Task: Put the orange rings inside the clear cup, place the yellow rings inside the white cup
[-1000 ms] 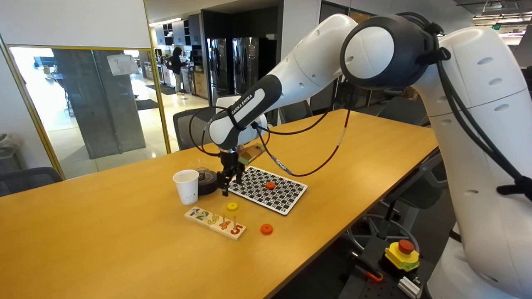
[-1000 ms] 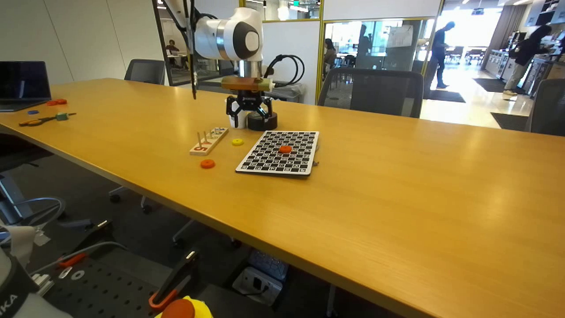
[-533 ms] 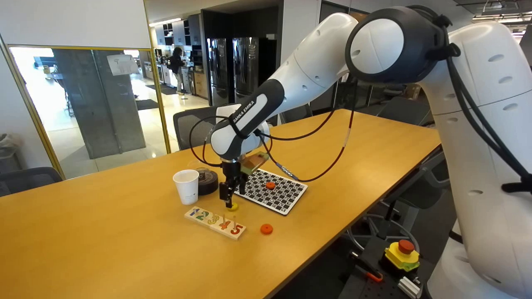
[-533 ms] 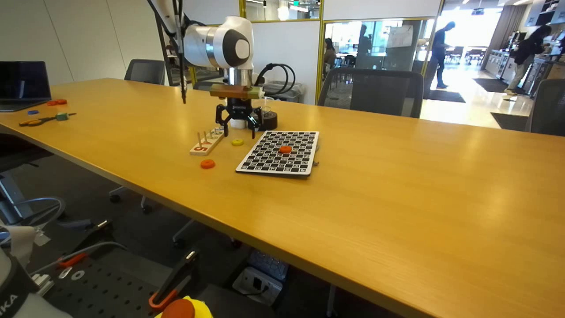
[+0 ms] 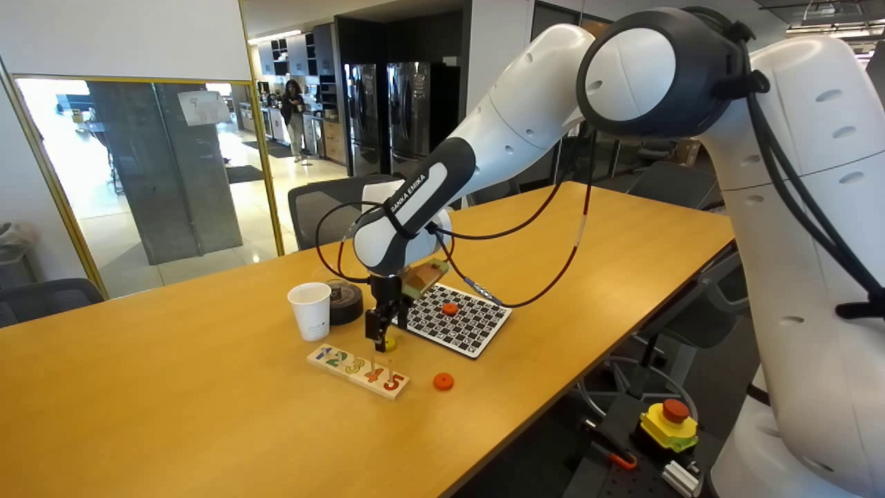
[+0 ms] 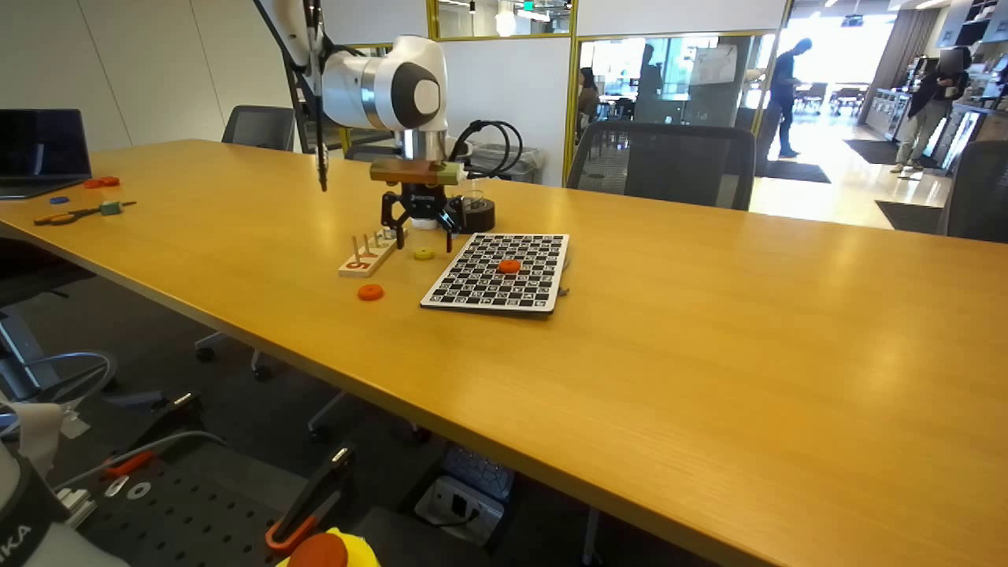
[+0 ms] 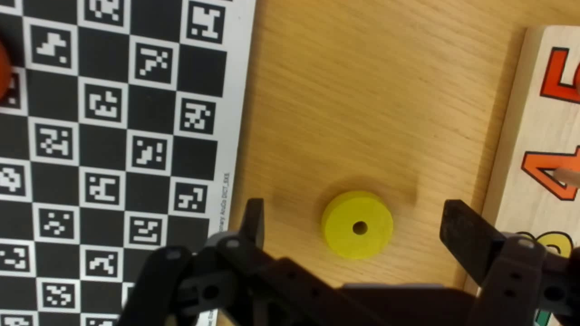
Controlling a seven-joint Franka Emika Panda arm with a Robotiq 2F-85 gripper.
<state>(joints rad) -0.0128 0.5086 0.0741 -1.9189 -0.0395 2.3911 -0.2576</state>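
A yellow ring (image 7: 358, 226) lies flat on the table between my open fingertips (image 7: 353, 206) in the wrist view, touching neither. My gripper also shows low over it in both exterior views (image 5: 391, 335) (image 6: 425, 241). An orange ring (image 6: 509, 267) lies on the checkered board; another orange ring (image 6: 370, 292) lies on the table beside the peg board. The white cup (image 5: 310, 312) stands upright at the back, mostly hidden by the gripper in an exterior view (image 6: 425, 224). The clear cup (image 6: 474, 195) shows as a see-through rim at a dark round base (image 5: 346, 302) beside it.
A wooden number board (image 5: 358, 371) with upright pegs lies close to one finger. The black-and-white checkered board (image 6: 488, 295) lies close to the other finger. A laptop (image 6: 43, 150), scissors (image 6: 67, 216) and red-orange pieces (image 6: 101, 182) are at the table's far end.
My gripper has come down and across from near the cups to around the yellow ring, slowing in the last half second. It stays open. The rings and cups have not moved.
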